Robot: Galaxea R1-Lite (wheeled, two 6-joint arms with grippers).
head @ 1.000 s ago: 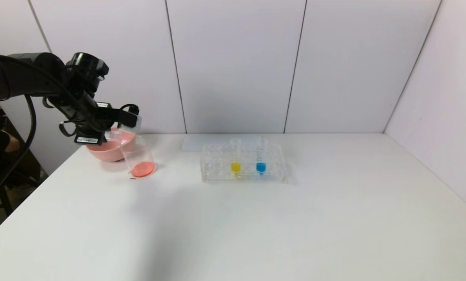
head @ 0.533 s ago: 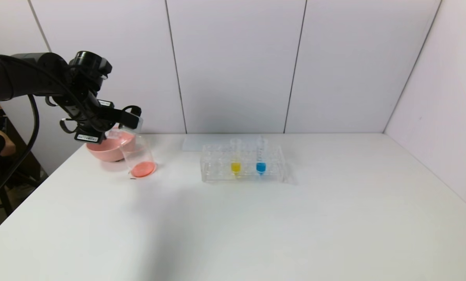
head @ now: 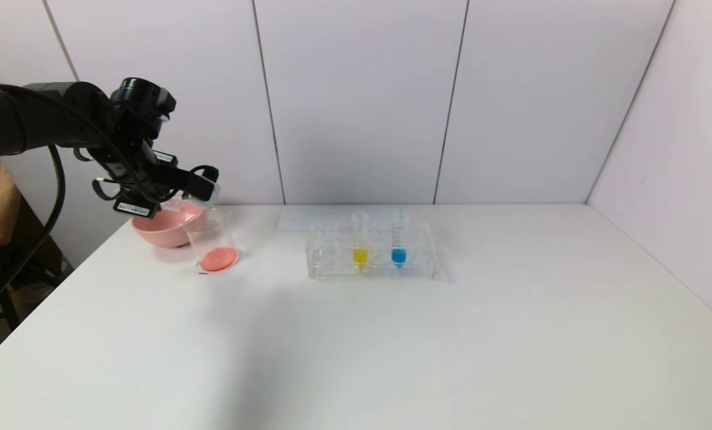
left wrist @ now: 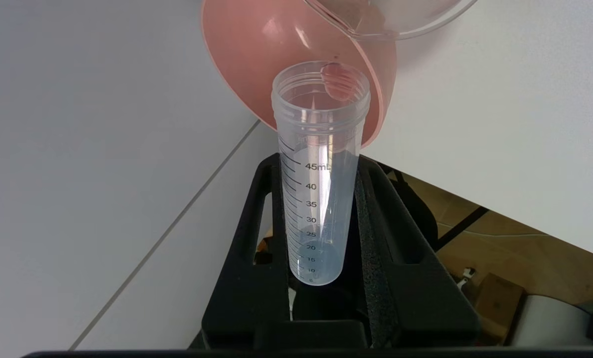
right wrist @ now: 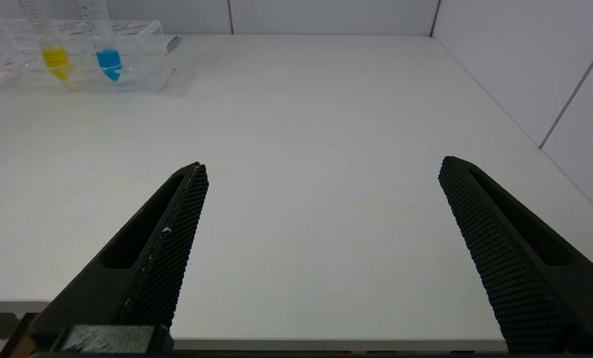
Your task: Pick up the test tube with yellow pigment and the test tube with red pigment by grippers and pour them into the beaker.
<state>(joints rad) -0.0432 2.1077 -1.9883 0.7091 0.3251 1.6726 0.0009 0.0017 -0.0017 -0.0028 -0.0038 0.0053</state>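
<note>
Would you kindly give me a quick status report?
Left pincer shut on emptied red tube, above beaker. Right pincer open, parked. Beaker holds red; yellow tube racked. Nothing in the way.

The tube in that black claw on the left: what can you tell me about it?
The test tube with red pigment is clear plastic with black printed graduations and a threaded, uncapped mouth. It looks emptied, with one reddish drop at the lip. The left gripper clamps its lower half, holding it nearly level above the beaker, beside the pink bowl.
</note>
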